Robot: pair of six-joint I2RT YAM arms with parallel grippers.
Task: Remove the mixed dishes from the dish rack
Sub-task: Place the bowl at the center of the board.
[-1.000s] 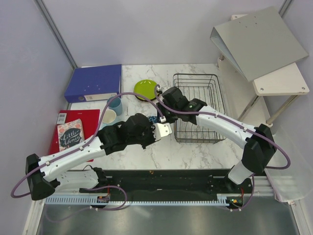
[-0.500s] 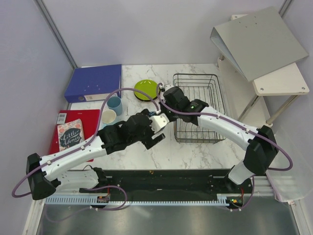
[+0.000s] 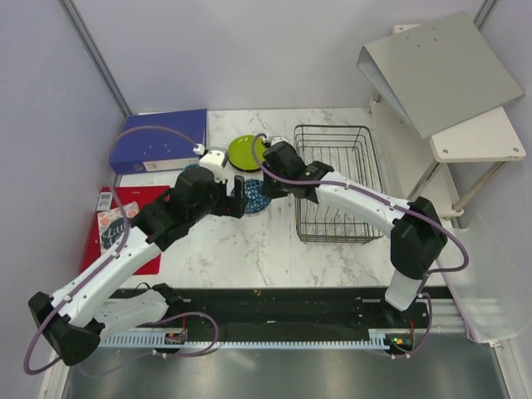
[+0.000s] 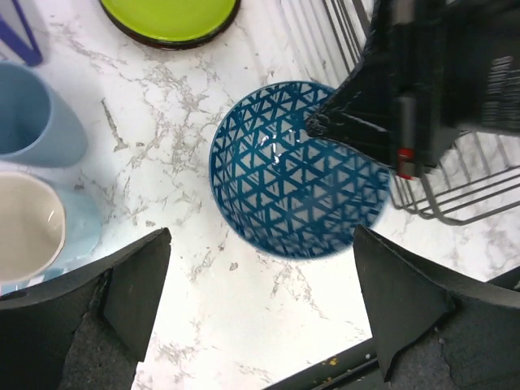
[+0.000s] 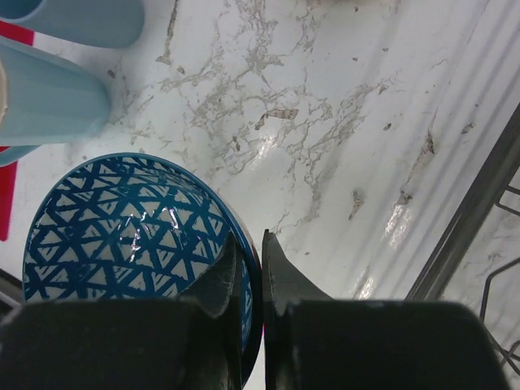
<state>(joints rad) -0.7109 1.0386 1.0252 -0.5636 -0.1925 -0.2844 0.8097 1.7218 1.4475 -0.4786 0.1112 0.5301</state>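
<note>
A blue patterned bowl point(image 3: 253, 198) point(image 4: 276, 179) point(image 5: 122, 236) sits just left of the black wire dish rack point(image 3: 337, 183) point(image 4: 455, 195). My right gripper point(image 3: 268, 188) point(image 5: 250, 244) is shut on the bowl's rim, one finger inside and one outside. Whether the bowl rests on the marble I cannot tell. My left gripper point(image 3: 236, 196) point(image 4: 260, 236) stands wide open beside the bowl, holding nothing. Behind the bowl lies a lime green plate point(image 3: 247, 151) point(image 4: 171, 12). Two light blue cups point(image 4: 32, 114) point(image 4: 32, 227) point(image 5: 49, 89) stand to its left, largely hidden under the left arm in the top view.
A blue ring binder point(image 3: 160, 140) lies at the back left and a red book point(image 3: 125, 220) at the left edge. A white shelf with a grey binder point(image 3: 440, 71) stands to the right of the rack.
The left gripper opened, let go of the bowl and moved slightly back and to the left. The right gripper closed on the bowl's rim and shifted slightly back.
</note>
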